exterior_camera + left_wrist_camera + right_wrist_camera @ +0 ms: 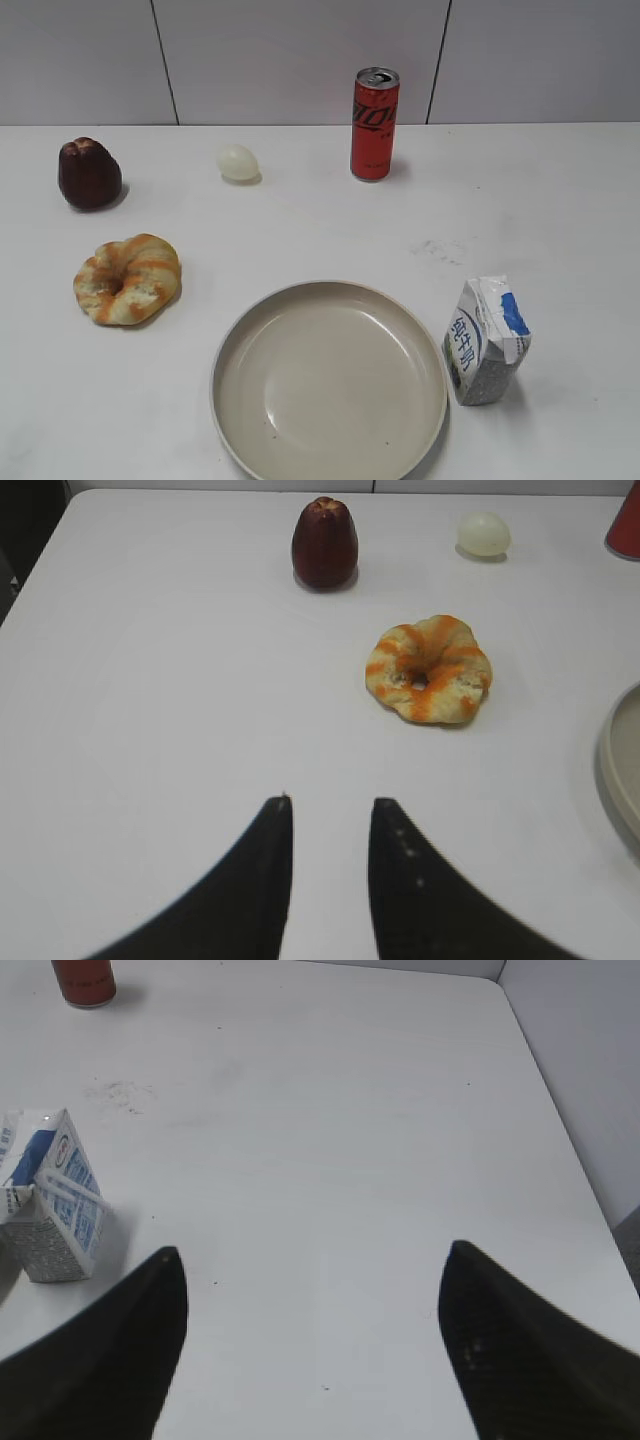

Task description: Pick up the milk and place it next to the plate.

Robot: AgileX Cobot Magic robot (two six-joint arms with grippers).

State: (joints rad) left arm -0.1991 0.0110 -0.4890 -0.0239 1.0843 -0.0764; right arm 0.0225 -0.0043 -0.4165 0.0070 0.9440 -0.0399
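The milk [486,340], a small white carton with blue patches, stands on the table just right of the plate [240,340], a large beige dish at the front middle. The milk also shows at the left of the right wrist view [52,1198]. My right gripper [315,1260] is wide open and empty, above bare table to the right of the milk. My left gripper [330,805] is open a little and empty over bare table; the plate's rim [618,770] shows at its right edge. Neither gripper shows in the exterior view.
A red soda can [374,124] stands at the back. A pale egg [238,162], a dark red fruit [89,174] and an orange-striped bread ring [128,279] lie at the left. The table's right edge [560,1130] runs near the right gripper.
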